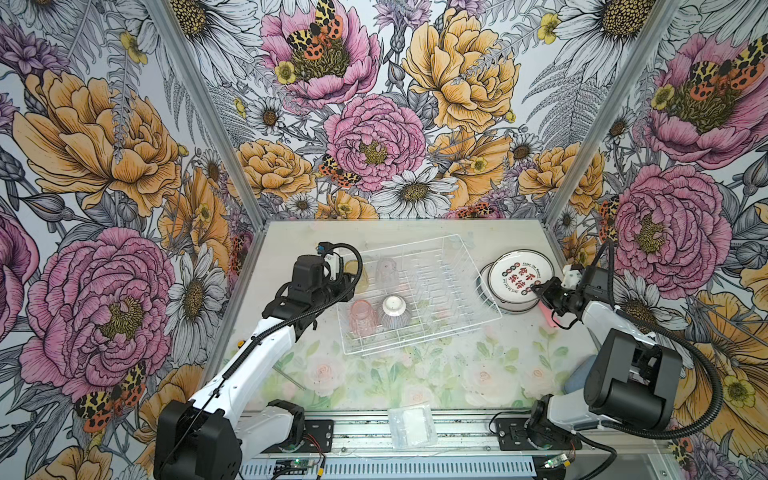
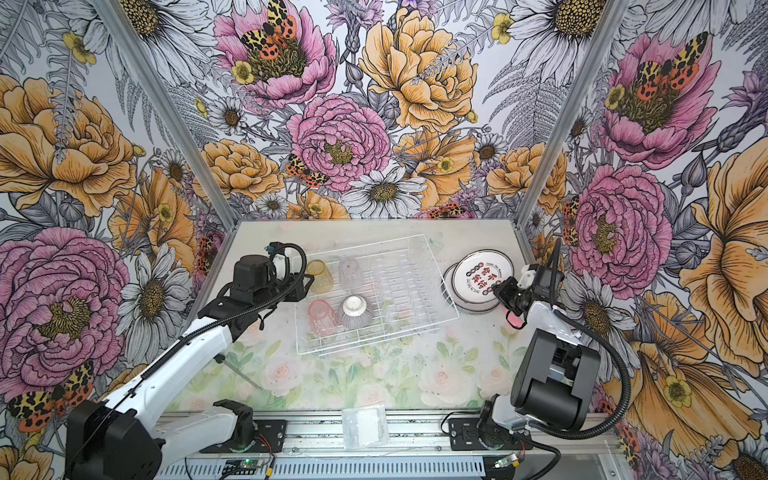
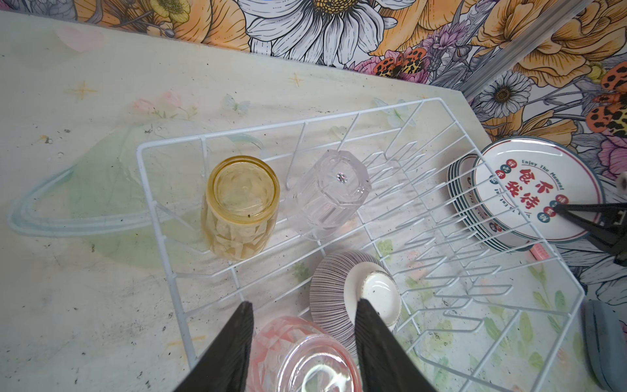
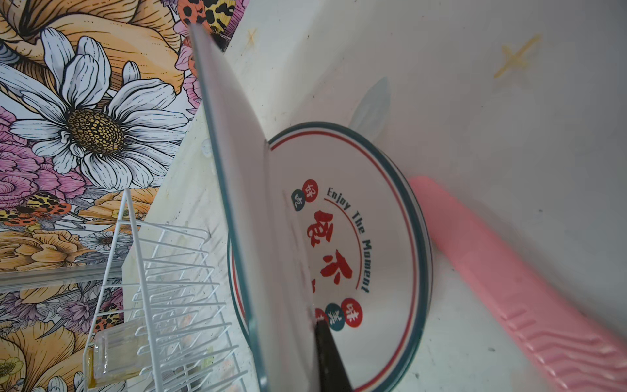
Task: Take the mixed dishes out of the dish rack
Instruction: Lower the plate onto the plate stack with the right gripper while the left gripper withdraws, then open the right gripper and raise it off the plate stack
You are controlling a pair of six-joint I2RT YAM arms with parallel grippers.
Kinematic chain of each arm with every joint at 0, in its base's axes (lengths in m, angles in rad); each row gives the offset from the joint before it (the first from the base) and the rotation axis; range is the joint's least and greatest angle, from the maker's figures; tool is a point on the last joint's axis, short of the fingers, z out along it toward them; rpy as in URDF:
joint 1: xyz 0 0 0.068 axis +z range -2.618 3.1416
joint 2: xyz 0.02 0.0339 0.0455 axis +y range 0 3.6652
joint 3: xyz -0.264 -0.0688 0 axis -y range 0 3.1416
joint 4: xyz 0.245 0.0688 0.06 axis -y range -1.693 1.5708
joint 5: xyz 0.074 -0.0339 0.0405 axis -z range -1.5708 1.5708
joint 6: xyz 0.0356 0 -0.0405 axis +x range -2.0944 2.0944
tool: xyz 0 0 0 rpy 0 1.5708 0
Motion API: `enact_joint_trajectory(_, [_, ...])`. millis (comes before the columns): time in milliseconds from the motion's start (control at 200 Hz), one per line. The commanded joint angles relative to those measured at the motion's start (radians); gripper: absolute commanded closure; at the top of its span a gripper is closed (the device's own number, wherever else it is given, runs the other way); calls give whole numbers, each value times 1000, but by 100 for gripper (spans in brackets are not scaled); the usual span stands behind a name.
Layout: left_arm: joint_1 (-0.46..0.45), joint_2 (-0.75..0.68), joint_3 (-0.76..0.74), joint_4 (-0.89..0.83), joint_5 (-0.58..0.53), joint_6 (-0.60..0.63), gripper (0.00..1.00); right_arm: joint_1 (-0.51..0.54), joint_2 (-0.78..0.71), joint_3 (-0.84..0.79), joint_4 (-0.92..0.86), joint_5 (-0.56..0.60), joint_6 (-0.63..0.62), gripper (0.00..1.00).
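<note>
Rack [image 1: 440,286]: 3 tumblers [image 3: 241,203], 1 bowl [image 3: 339,288]; right end effector [image 1: 535,287] grips 1 plate [image 1: 519,276].

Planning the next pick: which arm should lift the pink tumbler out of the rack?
Left, probably. The left gripper hangs open, its fingers above the pink tumbler in the dish rack; the right gripper is shut on a plate outside the rack.

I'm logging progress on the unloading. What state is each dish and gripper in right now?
Yellow tumbler: standing in rack.
Clear tumbler: upside down in rack.
Pink tumbler: standing in rack.
Bowl: upside down in rack.
Plate stack: flat on table, outside rack.
Top plate: tilted, gripped at rim.
Left gripper: open, above pink tumbler.
Right gripper: shut on top plate.
</note>
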Motion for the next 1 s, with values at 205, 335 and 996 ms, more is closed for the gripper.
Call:
enact_joint_trajectory(205, [10,0,-23,41,9,-6,49,-9,16,-21,42,-60,-14,94])
enact_joint_trajectory(335, [10,-5,-27,43,11,-3,49,-9,17,-32,41,-61,-15,92])
enact_joint_trajectory(996, [16,-32,-38,28,17,0,49,-12,-27,-49,-55,-2,-74,58])
